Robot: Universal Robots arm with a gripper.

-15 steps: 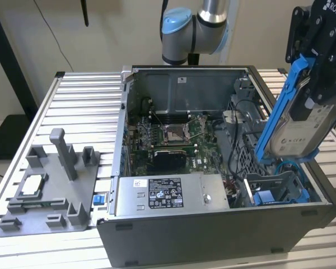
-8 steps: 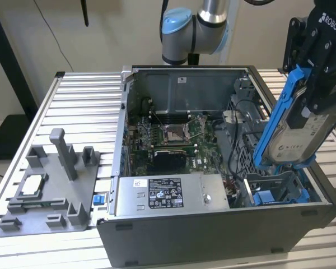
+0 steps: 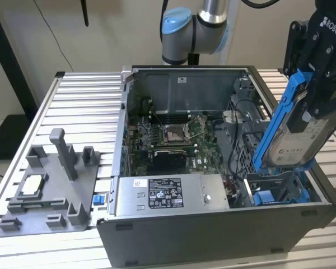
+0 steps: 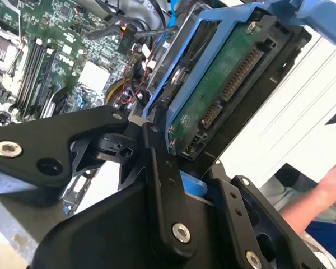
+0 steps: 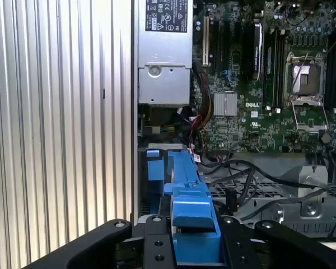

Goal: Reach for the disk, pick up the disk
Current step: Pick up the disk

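Above the open computer case (image 3: pixel 213 168) in the exterior view, the pincer (image 3: pixel 316 84) is clamped on the disk (image 3: pixel 294 129), which hangs tilted and lifted over the case's drive bay; reach and grasp look done, the lift well along. Inside the case sit a motherboard (image 3: pixel 173 134) and a power supply (image 3: pixel 168 193). In the second wrist view, the disk (image 4: pixel 224 89) shows its green circuit underside. In the first wrist view, its blue frame (image 5: pixel 187 224) sits between the fingers (image 5: pixel 157 246).
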